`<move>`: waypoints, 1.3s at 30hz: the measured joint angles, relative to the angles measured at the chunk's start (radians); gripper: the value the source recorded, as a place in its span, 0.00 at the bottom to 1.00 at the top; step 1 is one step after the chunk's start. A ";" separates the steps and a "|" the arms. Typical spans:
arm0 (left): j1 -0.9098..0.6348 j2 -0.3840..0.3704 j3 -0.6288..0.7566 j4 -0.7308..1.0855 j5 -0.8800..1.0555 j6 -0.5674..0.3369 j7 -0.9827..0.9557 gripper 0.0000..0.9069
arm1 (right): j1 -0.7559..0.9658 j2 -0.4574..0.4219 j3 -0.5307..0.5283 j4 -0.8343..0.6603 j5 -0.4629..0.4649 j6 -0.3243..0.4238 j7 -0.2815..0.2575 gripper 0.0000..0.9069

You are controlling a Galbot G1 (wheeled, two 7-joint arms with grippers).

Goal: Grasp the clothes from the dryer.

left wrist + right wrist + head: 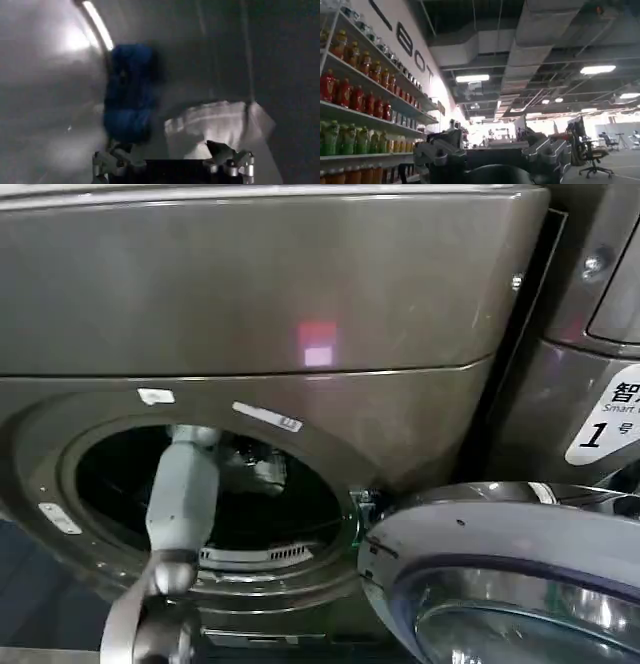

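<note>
1. Inside the drum lie two clothes: a dark blue garment point(129, 95), bunched into a soft upright lump, and a whitish-grey bundle point(215, 127), wrinkled and flatter, just beside it.
2. Both rest against the drum wall point(45, 75), a smooth, dull grey metal curve with one bright strip of light across it.
3. Seen from the left wrist, the left gripper point(172, 162) has its two fingers spread apart, holding nothing. One fingertip point(112, 159) sits just under the blue garment, perhaps touching its lower edge; the other points at the bundle's near edge. The gap between them faces the seam where the two pieces meet.
4. From the head view, the left arm point(182, 494), a pale rounded cylinder, reaches through the round porthole point(215, 489) of the dryer point(260, 294), and its far end is lost in the dark opening.
5. That dryer is bronze-grey brushed metal, with a broad flat panel above the porthole and three small white stickers around the ring.
6. Its door point(500, 574) hangs open to the right, a silver-rimmed disc with a domed glass centre.
7. One second machine point(590, 384) of the same metal stands at the right, carrying a white sticker marked 1.
8. Well away from the dryer, the right gripper point(492, 160) is raised toward a ceiling and shelves of bottles point(355, 95); its two dark fingers stand apart with nothing between them.
</note>
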 measured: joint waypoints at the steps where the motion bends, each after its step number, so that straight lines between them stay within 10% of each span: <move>1: -0.003 0.003 0.002 0.009 0.004 -0.002 0.003 1.00 | -0.001 0.002 -0.003 0.003 0.000 0.001 0.000 1.00; 26: -0.027 0.040 0.013 0.207 0.084 0.075 -0.082 1.00 | 0.017 0.018 -0.031 0.006 -0.003 0.011 -0.005 1.00; 27: -0.027 0.042 0.012 0.214 0.084 0.079 -0.087 0.11 | 0.018 0.018 -0.032 0.006 -0.003 0.012 -0.005 1.00; 28: -0.027 0.044 0.012 0.220 0.084 0.083 -0.094 0.00 | 0.020 0.017 -0.033 0.006 -0.003 0.012 -0.006 1.00; 39: -0.011 0.052 0.012 0.235 0.058 0.098 -0.113 0.00 | 0.022 0.013 -0.035 -0.001 -0.003 0.012 -0.006 1.00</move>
